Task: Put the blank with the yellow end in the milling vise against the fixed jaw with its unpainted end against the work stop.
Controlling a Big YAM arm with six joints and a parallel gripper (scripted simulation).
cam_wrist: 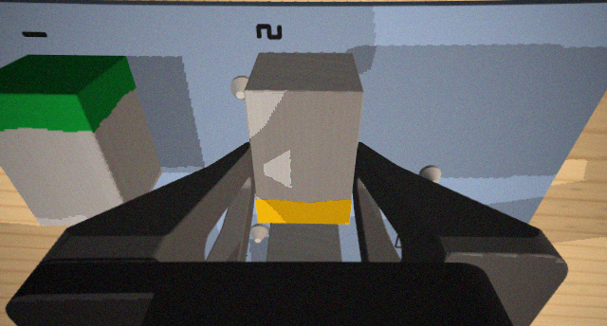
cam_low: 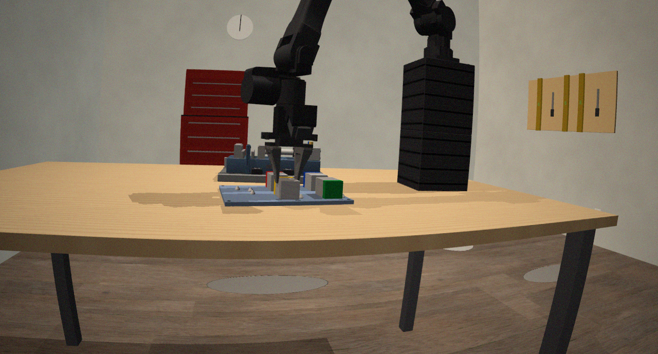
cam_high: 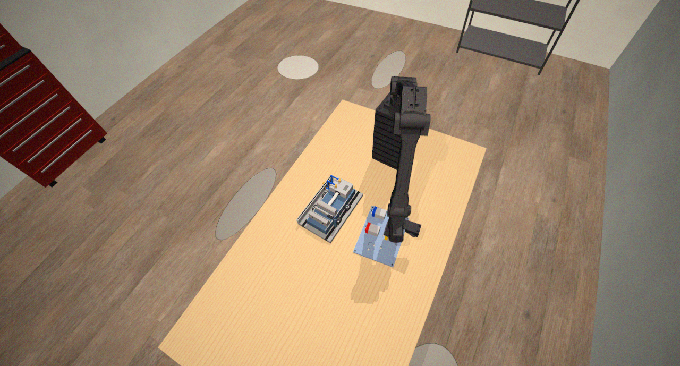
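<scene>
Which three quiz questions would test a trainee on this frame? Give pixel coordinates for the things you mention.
1. True or false: the grey metal blank with the yellow end (cam_low: 289, 189) (cam_wrist: 303, 146) is in the vise.
2. Fill in: the black two-fingered gripper (cam_low: 288, 174) (cam_wrist: 303, 155) is closed on the blank with the ____ end.
3. Multiple choice: which painted end belongs to the grey blank beside the black "1" mark? A red, B green, C blue.

Key: 1 false; 2 yellow; 3 B.
</scene>
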